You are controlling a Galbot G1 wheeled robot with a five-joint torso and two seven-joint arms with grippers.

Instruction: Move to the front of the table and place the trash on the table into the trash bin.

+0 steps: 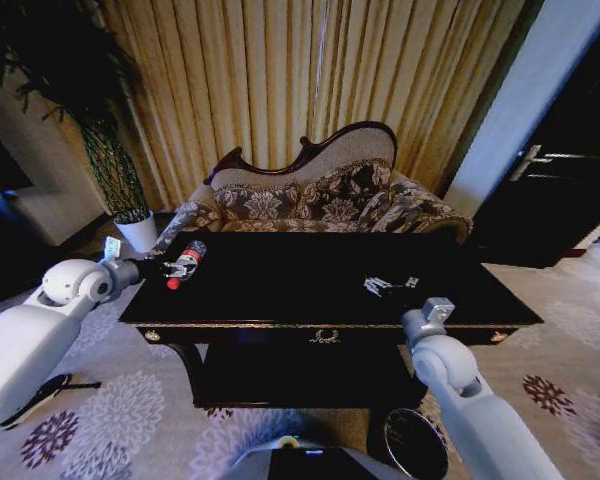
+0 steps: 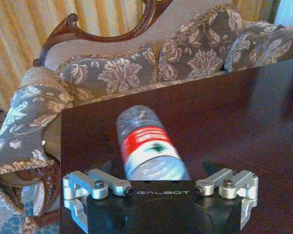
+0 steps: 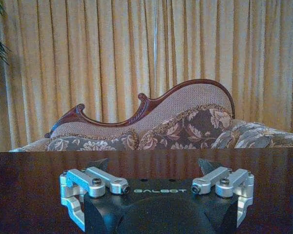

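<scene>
A clear plastic bottle [image 1: 186, 261] with a red label lies on its side at the left end of the dark glossy table [image 1: 310, 270]. My left gripper [image 1: 157, 268] reaches in from the table's left end. In the left wrist view the left gripper [image 2: 158, 168] is open, with the bottle [image 2: 146, 146] lying between its spread fingers, cap end hidden behind the gripper body. The silvery fingers of my right gripper are right of centre. My right gripper [image 1: 437, 306] hovers at the front edge; in its wrist view the right gripper [image 3: 154, 165] is open and holds nothing. The trash bin [image 1: 416, 445] stands on the floor at the front right.
An ornate patterned sofa [image 1: 320, 195] stands close behind the table, with curtains beyond it. A white plant pot [image 1: 138, 230] stands at the back left. A dark door [image 1: 570, 170] is at the right. Patterned carpet [image 1: 130, 420] lies in front of the table.
</scene>
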